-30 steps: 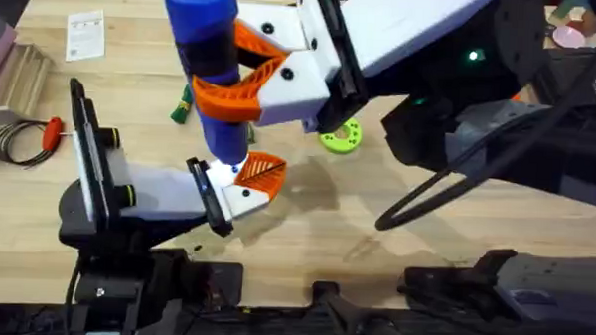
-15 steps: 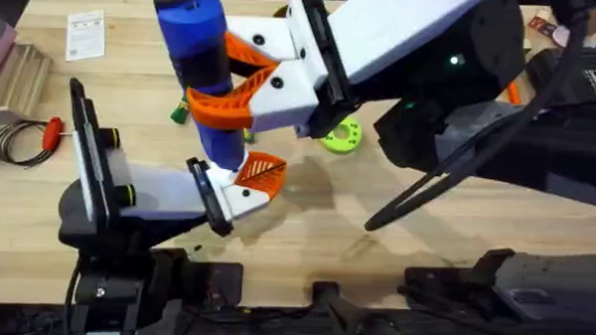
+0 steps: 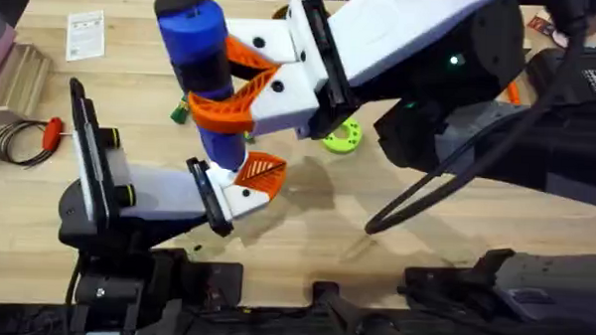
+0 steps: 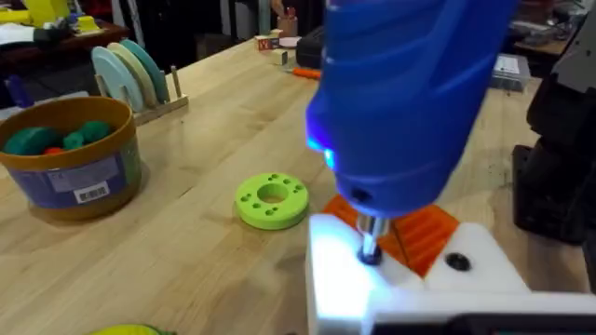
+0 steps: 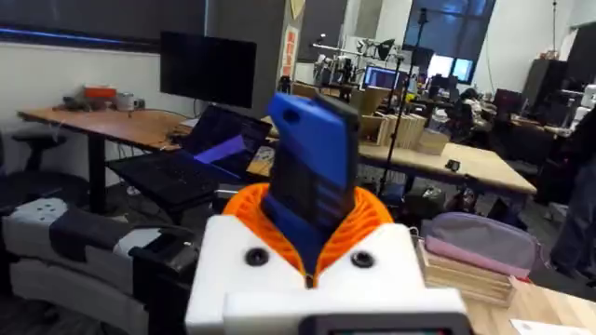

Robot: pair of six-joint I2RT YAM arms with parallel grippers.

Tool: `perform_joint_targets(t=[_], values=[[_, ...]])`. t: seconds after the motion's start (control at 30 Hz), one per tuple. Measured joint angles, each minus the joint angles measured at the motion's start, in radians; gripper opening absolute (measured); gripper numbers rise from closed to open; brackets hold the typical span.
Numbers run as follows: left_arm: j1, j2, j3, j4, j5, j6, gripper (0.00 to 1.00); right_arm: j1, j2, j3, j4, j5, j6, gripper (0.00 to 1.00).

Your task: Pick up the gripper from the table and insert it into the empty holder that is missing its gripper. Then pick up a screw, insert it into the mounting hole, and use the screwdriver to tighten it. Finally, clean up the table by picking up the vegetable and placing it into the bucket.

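We see our right gripper (image 3: 243, 84), white with orange ribbed pads, clamped around the chunky blue cylindrical screwdriver (image 3: 204, 70), held upright with its short metal bit (image 4: 370, 239) down in the white plastic holder (image 4: 400, 284) at our left arm's tip. The small orange wedge gripper (image 3: 261, 172) sits in that holder. The orange-rimmed round bucket (image 4: 70, 158) stands near a green disc (image 4: 271, 200). Our left gripper is closed
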Motion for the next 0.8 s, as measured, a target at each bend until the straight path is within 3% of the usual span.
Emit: perform_joint_targets(t=[0.8], values=[[0.000, 0.000, 0.000, 0.000, 0.000, 0.000, 0.004, -0.006, 0.000, 0.000, -0.037, -0.009, -0.011, 0.023]])
